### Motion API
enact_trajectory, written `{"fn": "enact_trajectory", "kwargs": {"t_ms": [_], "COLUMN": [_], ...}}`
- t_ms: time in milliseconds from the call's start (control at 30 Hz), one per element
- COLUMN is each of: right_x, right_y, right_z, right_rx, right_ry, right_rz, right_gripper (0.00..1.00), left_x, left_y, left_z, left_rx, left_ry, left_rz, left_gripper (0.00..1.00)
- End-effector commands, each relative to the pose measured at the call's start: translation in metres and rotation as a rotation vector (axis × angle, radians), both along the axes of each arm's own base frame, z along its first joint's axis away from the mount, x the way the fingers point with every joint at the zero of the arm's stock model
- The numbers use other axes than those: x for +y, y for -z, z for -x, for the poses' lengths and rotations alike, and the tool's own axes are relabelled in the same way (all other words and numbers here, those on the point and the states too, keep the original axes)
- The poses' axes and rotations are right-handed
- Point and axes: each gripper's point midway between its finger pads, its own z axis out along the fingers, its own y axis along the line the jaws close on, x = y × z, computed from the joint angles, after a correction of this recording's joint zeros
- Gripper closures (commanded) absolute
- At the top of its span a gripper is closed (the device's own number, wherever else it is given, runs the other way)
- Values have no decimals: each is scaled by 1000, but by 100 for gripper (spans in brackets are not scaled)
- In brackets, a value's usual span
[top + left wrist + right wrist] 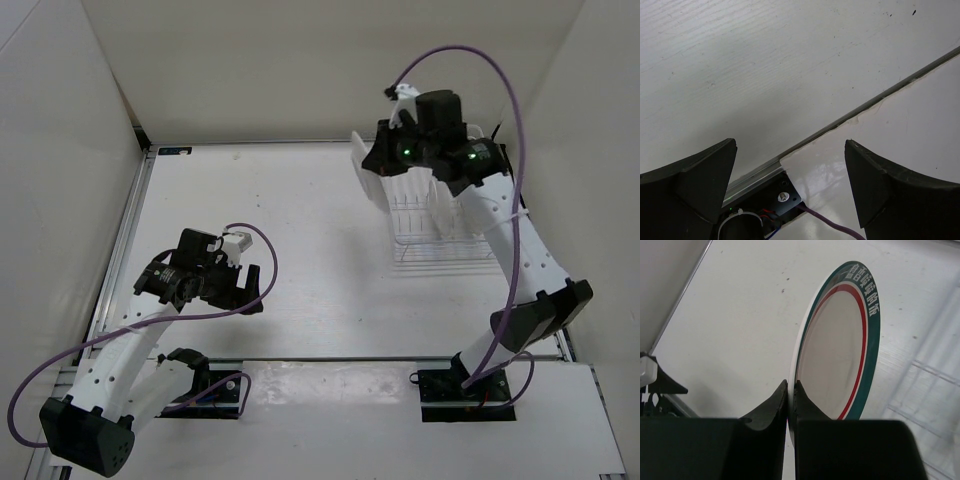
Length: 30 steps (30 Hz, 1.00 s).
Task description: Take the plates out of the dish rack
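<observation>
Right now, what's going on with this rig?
The right tool is shut on the rim of a plate with green and red bands. It holds the plate on edge beside the dish rack, at the far right of the table. The left tool is open and empty over the near left. Another plate shows in the visible part of the rack.

You have at least two plates in sight and one dish rack [440, 248], near the far right corner of the surface [280, 200]. Count two pincers, the left pincer [790, 145] and the right pincer [791, 390], and two purple cables [450, 47]. Whether more plates stand under the right arm [520, 260], you cannot tell.
</observation>
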Motion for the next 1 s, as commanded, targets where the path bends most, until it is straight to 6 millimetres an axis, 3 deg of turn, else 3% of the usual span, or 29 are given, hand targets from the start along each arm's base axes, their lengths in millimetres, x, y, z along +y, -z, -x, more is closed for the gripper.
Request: {"fn": "enact_trajectory", "kwargs": {"t_ms": [0,33,67,133,200,233,367,400,433,467,500,633,667,733,900,933,967], "right_x": [29,48,49,70,70,79,91,90,99,107,103,120,124,131,141,145,144], "right_y": [4,17,34,60,91,95,136,139,157,157,156,180,197,194,228,232,236], "right_z": [9,18,17,24,21,26,20,16,17,21,12,7,5,0,-4,-1,-1], "right_rx": [-65,-51,-41,-21,-9,-30,-51,-87,-78,-94,-134,-186,-193,-213,-174,-159,-151], "right_ry": [-50,-91,-72,-105,-65,-70,-30,4,-5,-10,37,75,81,99,91,82,83], "right_rz": [25,46,92,126,209,232,370,422,471,484,526,626,678,690,734,719,719], "right_gripper": [100,100,100,100,100,100,100,100,100,100,100,100,100,100,99,83,83], "left_x": [-2,-1,-1,0,0,0,0,-1,-1,0,-1,-1,0,0,0,0,0], "left_y": [-4,-4,-4,-4,-4,-4,-3,-3,-3,-3,-2,-3,-2,-2,-1,-2,-1], "left_z": [1,1,1,1,1,0,0,1,0,0,0,1,0,0,-1,-1,-1], "left_rx": [-11,-16,-14,-22,-24,-26,-16,-12,-12,-10,-6,-6,-5,-8,-7,-7,-5], "left_ry": [15,15,10,7,9,6,7,10,12,8,12,10,8,7,7,4,5], "left_rz": [10,8,8,5,6,5,3,4,5,2,3,3,-2,-2,-6,-5,-5], "left_gripper": [0,0,0,0,0,0,0,0,0,0,0,0,0,0,0,0,0]}}
